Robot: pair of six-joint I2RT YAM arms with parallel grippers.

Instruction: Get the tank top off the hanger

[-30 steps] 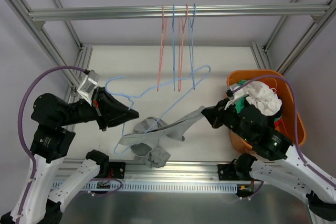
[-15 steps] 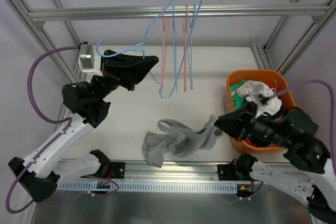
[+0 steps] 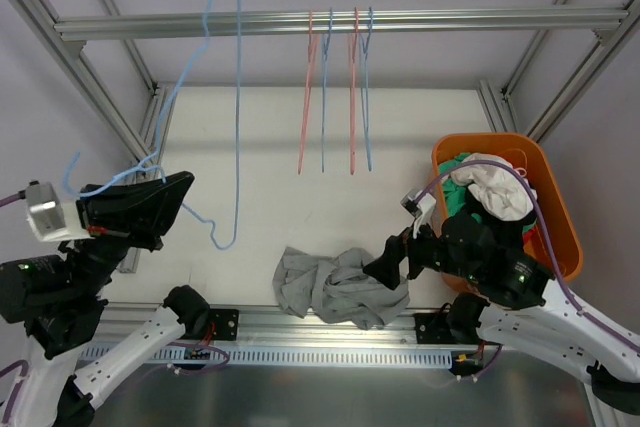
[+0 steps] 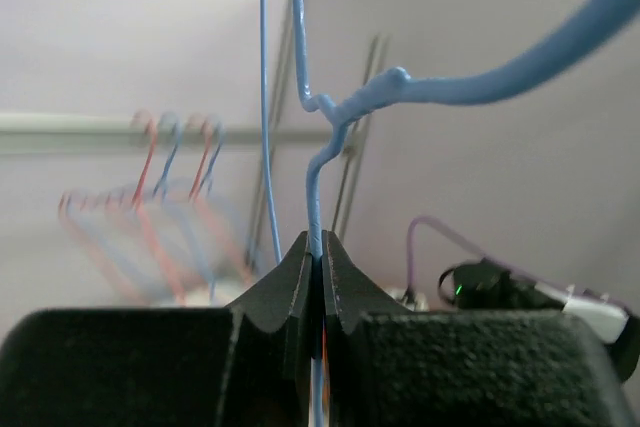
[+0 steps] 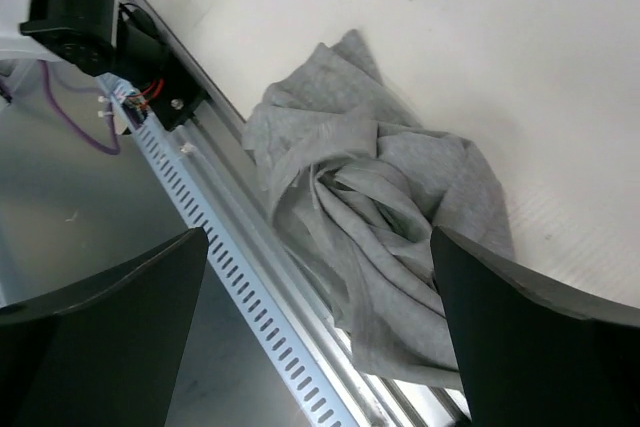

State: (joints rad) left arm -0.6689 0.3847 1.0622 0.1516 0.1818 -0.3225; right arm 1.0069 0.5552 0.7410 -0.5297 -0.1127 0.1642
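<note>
The grey tank top (image 3: 338, 288) lies crumpled on the table by the front rail, off the hanger. My left gripper (image 3: 172, 199) is shut on the wire of the bare light-blue hanger (image 3: 238, 97), held up at the left with one end high near the top bar. In the left wrist view the jaws (image 4: 313, 247) pinch the hanger (image 4: 450, 87) wire. My right gripper (image 3: 385, 265) hovers open just over the tank top's right edge. In the right wrist view the gripper (image 5: 320, 237) is wide open, with the tank top (image 5: 370, 197) below and nothing between the fingers.
An orange basket (image 3: 490, 139) with several clothes stands at the right. Several red and blue hangers (image 3: 340, 97) hang from the top bar (image 3: 150, 24). A slotted aluminium rail (image 3: 330, 352) runs along the table's front edge.
The tank top came off the hanger and dropped onto the table. My right gripper opened and let it go. My left arm swung the empty hanger to the left.
</note>
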